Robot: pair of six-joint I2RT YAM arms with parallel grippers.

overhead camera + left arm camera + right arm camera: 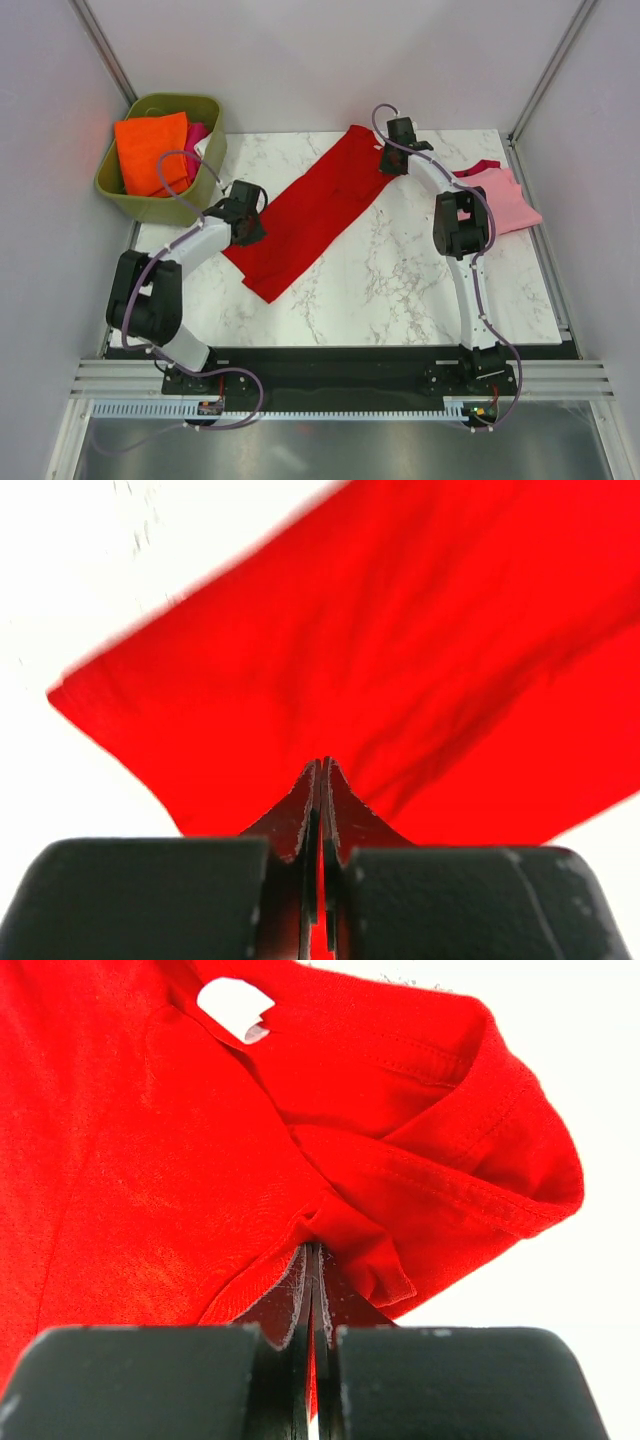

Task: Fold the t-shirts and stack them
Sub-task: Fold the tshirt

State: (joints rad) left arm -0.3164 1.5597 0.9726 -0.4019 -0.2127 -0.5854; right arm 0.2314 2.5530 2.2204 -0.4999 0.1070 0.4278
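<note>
The red t-shirt (310, 210) lies as a long diagonal strip across the marble table (400, 290). My left gripper (255, 224) is at the strip's near-left end. In the left wrist view it (321, 765) is shut, with red cloth (400, 650) showing in the slit between its fingers. My right gripper (391, 160) is at the far-right end. In the right wrist view it (316, 1250) is shut on a bunched fold of the red shirt (150, 1160) near a stitched hem. The pink t-shirt (505, 200) lies flat at the table's right edge, partly hidden by the right arm.
An olive-green tub (212, 160) stands on the table's far-left corner, holding an orange cloth (150, 150) and something pink. Grey walls close in the left, back and right sides. Bare marble shows in front of the red shirt.
</note>
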